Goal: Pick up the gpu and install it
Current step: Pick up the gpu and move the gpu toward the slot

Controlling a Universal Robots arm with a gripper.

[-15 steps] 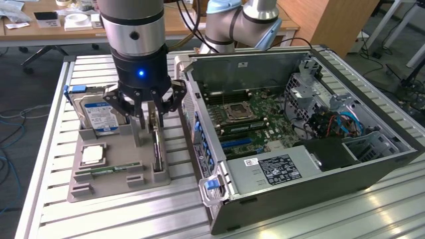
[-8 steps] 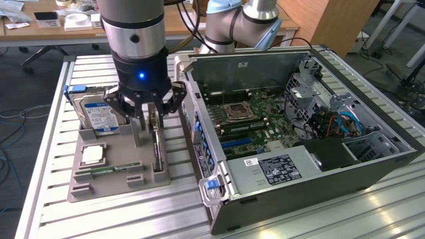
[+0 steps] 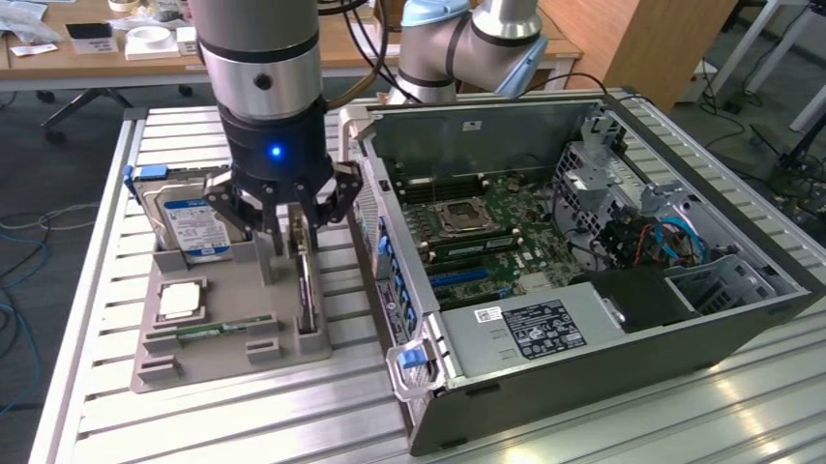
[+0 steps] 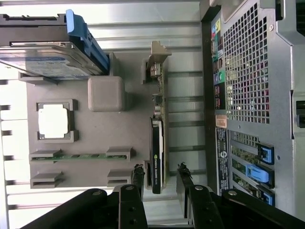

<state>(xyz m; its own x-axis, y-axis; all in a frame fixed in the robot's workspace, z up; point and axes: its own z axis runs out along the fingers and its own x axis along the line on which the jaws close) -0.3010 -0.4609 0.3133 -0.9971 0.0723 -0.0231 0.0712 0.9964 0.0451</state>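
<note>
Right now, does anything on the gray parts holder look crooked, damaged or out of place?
Nothing stands out. The gpu stands on edge in its slot of the gray holder, with the open gripper straddling one end. The hard drive, processor and memory stick sit in their own places.

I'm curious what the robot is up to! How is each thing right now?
gripper: open, one finger either side of the gpu.
gpu: standing on edge in the grey tray, not yet lifted.
hard drive: standing upright in its tray slot.
processor chip: lying flat in its tray pocket.
memory stick: sitting in its tray slot.
computer case: side open, motherboard showing.
</note>
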